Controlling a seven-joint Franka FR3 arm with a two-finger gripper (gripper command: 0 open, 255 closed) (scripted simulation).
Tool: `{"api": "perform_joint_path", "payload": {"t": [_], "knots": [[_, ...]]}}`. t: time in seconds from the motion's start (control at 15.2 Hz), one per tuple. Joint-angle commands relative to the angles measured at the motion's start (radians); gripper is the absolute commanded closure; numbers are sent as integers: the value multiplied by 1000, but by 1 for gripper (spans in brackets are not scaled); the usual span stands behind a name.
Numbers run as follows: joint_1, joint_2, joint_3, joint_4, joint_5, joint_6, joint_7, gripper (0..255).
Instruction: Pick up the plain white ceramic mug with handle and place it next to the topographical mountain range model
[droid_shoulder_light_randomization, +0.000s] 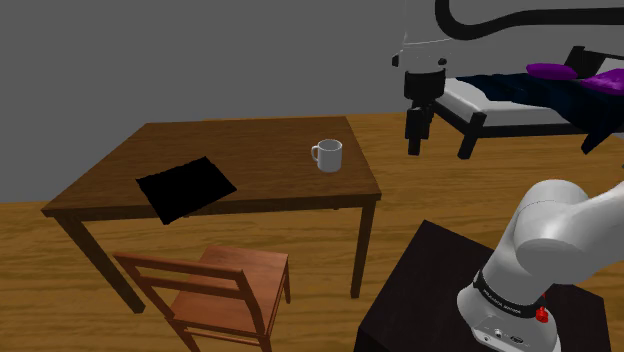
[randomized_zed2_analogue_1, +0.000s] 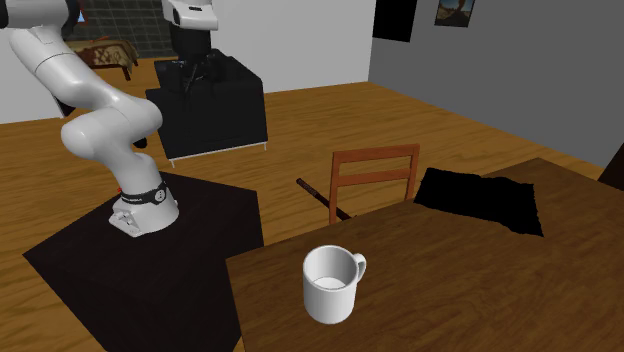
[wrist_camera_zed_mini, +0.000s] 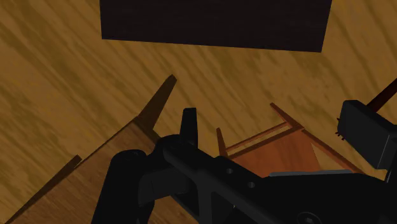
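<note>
A plain white mug (droid_shoulder_light_randomization: 327, 155) with a handle stands upright near the table's (droid_shoulder_light_randomization: 270, 140) right end in the shoulder view. The same mug (randomized_zed2_analogue_1: 332, 283) sits close to the table corner in the second exterior view. The mountain model (droid_shoulder_light_randomization: 185, 187) is drawn as a flat black patch nearer the table's left front; this model (randomized_zed2_analogue_1: 480, 200) lies beyond the mug in the second exterior view. My gripper (droid_shoulder_light_randomization: 417, 128) hangs in the air off the table's right end, above the floor and well apart from the mug. In the wrist view the gripper (wrist_camera_zed_mini: 275, 124) is open, its fingers (wrist_camera_zed_mini: 189, 124) apart with nothing between them.
A wooden chair (droid_shoulder_light_randomization: 215, 290) is tucked at the table's front edge, and this chair (wrist_camera_zed_mini: 280, 146) lies below the gripper. A bed (droid_shoulder_light_randomization: 540, 95) stands at the back right. The black stand (droid_shoulder_light_randomization: 450, 300) holds the arm, and a black cabinet (randomized_zed2_analogue_1: 215, 110) stands behind it.
</note>
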Motion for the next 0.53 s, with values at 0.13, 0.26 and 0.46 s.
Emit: {"api": "perform_joint_path", "payload": {"t": [0.13, 0.26, 0.46], "knots": [[-9, 49, -19, -2, -17, 59, -23, 0], [-18, 101, -37, 2, -32, 116, -45, 0], [-31, 186, -64, 18, -51, 198, -77, 0]]}}
